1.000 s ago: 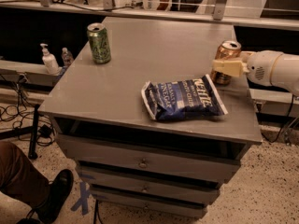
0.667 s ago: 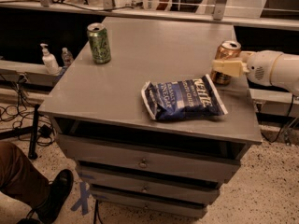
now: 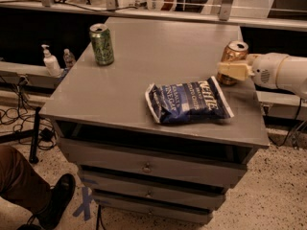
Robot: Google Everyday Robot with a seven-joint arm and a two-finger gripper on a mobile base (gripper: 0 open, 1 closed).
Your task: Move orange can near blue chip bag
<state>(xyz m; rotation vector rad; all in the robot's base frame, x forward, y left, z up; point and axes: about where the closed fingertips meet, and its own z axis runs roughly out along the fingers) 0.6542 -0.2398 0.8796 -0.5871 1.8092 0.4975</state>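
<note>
The orange can (image 3: pixel 234 53) stands upright at the right edge of the grey cabinet top (image 3: pixel 144 85), just behind the right end of the blue chip bag (image 3: pixel 188 101). The bag lies flat near the front edge with its white "Kettle" lettering up. My gripper (image 3: pixel 230 70) reaches in from the right on a white arm and is opening around the lower part of the orange can. One pale finger crosses the can's front; the other is hidden behind the can.
A green can (image 3: pixel 101 44) stands at the back left of the top. A sanitizer pump bottle (image 3: pixel 50 61) and a small bottle (image 3: pixel 69 58) sit on a lower ledge to the left. A person's leg and shoe (image 3: pixel 43 200) are at the lower left. Drawers (image 3: pixel 146 166) lie below.
</note>
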